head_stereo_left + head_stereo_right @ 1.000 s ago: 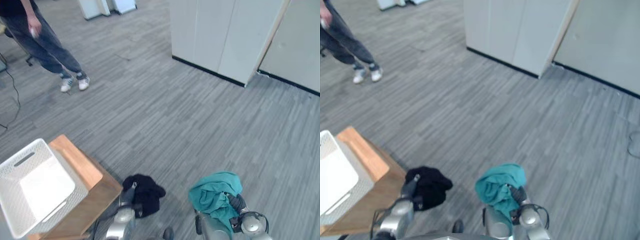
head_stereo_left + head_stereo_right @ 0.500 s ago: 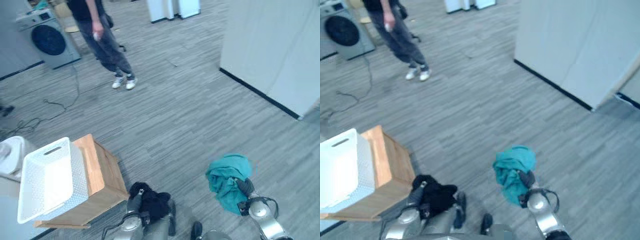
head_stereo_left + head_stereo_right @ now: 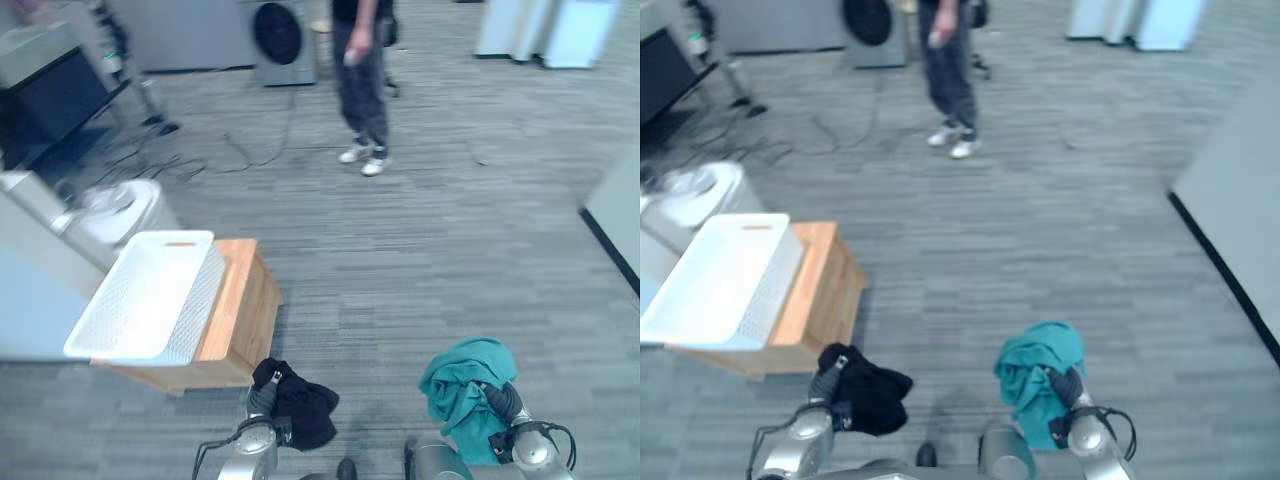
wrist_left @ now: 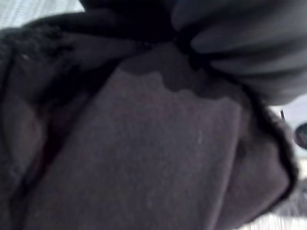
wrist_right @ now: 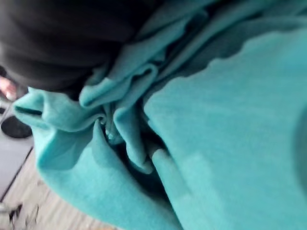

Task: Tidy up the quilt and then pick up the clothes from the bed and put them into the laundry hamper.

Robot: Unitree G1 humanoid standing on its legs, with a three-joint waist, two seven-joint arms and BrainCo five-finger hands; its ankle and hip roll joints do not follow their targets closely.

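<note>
Camera swings left: white hamper (image 3: 150,295) on the wooden stand (image 3: 240,320) now sits higher and fully in frame. Person (image 3: 362,80) shifts toward top centre, washing machine (image 3: 280,35) and a white bin (image 3: 115,210) come into view; the white partition panels drop out to the right edge.

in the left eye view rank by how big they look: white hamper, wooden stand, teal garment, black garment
1. White hamper, largest.
2. Wooden stand, though the hamper covers much of it.
3. Teal garment in the right hand.
4. Black garment in the left hand, only slightly smaller than the teal.
</note>
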